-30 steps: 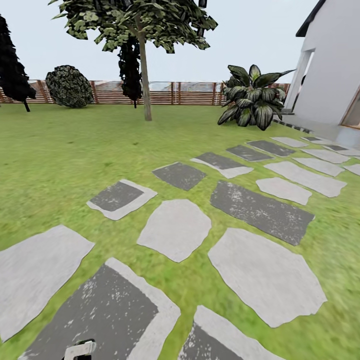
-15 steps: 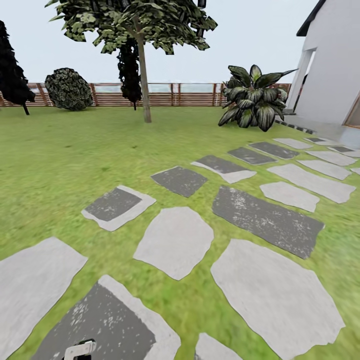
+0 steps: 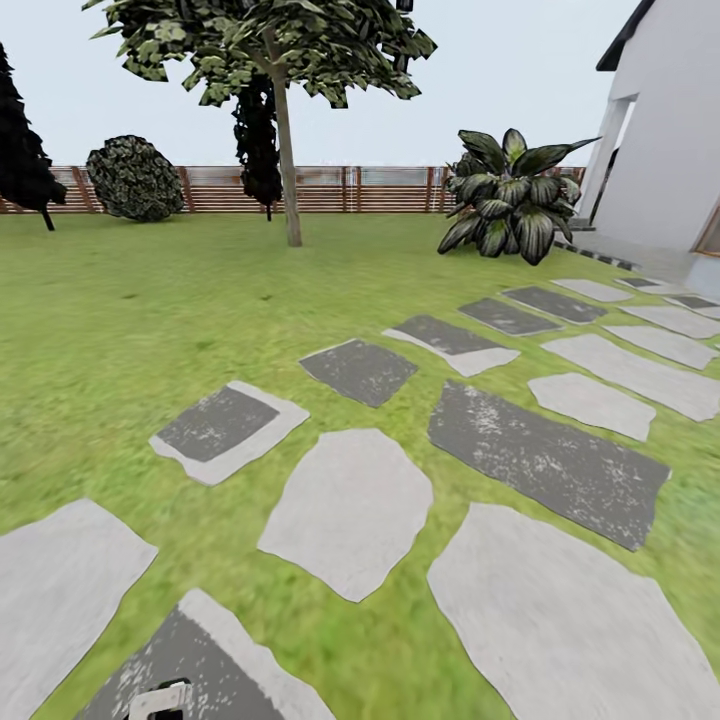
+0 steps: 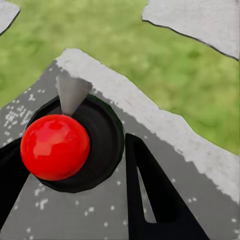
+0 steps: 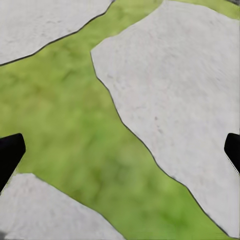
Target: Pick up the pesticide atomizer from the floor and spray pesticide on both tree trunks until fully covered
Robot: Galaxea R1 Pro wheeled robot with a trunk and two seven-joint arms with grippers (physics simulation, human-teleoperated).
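The left wrist view shows the pesticide atomizer (image 4: 55,147), a black round body with a glossy red ball on top and a grey cone nozzle. My left gripper (image 4: 75,170) is shut on it, one black finger (image 4: 150,195) on each side, above a dark stepping stone. Over grass and pale stones, my right gripper (image 5: 120,152) is open with nothing between its fingertips. In the head view one tree (image 3: 270,40) with a spreading leafy crown stands far ahead on the lawn. Its straight bare trunk (image 3: 288,170) rises in front of the fence.
Grey stepping stones (image 3: 350,505) run across the grass from near me toward the white house (image 3: 670,120) at the right. A big-leaf plant (image 3: 510,195) stands by the house. A round bush (image 3: 135,178), black column trees (image 3: 22,150) and the slatted fence (image 3: 380,188) line the back.
The whole head view has shifted: the stones have slid down and toward me, so the camera has rolled forward over the path. The tree stays far ahead.
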